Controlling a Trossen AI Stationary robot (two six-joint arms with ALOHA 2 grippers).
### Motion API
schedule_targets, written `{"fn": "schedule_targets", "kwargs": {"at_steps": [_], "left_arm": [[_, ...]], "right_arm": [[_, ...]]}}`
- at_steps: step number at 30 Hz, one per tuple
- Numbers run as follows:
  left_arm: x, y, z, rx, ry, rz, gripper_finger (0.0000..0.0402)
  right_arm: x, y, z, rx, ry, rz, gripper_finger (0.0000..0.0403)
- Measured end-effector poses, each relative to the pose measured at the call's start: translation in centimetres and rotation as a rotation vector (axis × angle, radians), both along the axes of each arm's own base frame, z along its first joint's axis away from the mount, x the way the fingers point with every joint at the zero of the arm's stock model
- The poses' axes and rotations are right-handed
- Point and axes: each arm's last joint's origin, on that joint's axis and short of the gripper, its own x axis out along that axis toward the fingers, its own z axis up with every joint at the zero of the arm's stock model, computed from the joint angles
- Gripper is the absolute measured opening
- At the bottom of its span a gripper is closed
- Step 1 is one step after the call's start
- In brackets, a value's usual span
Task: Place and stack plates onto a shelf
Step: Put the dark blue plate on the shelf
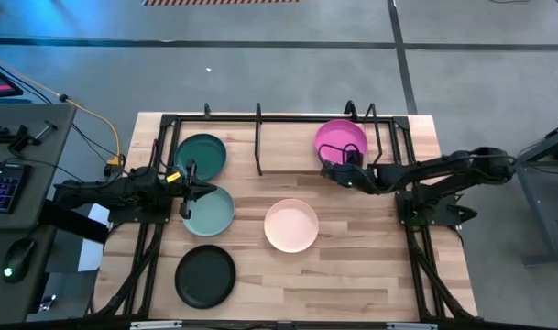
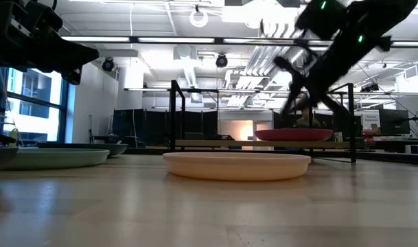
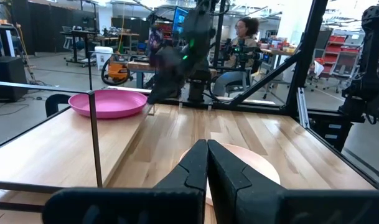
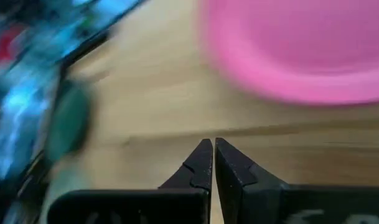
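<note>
high: overhead, straight down | low: tabletop level | wrists: forward, close | shared: magenta plate

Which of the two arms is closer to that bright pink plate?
Right. Its end effector sits at the magenta plate's near rim; the left end effector is across the table.

Two dark jointed arms, green status lights, black pointed claw fingers.

no text, label, brand, number or sign can be read in any of the views; nothing on the table or in the room behind it carries legible writing.
</note>
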Motion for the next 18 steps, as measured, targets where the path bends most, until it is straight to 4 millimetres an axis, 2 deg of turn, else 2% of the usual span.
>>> {"fn": "schedule_targets", "kwargs": {"at_steps": [4,7,10,13,18], "left_arm": [[0.0,0.0,0.0,0.0,0.0,0.0,0.0001],[0.0,0.0,0.0,0.0,0.0,0.0,0.0001],[0.0,0.0,0.0,0.0,0.0,0.0,0.0001],[0.0,0.0,0.0,0.0,0.0,0.0,0.0001],[0.0,0.0,0.0,0.0,0.0,0.0,0.0001]], "right_arm": [[0.7,2.2,3.5,-0.202,-0.163,0.358,0.0],[1.0,3.9,5.3,-0.317,-0.296,0.604,0.0],[1.2,4.8,6.1,-0.401,-0.363,0.693,0.0],[1.2,5.1,6.2,-0.49,-0.348,0.744,0.0],[1.2,5.2,6.6,-0.526,-0.376,0.747,0.0]]}}
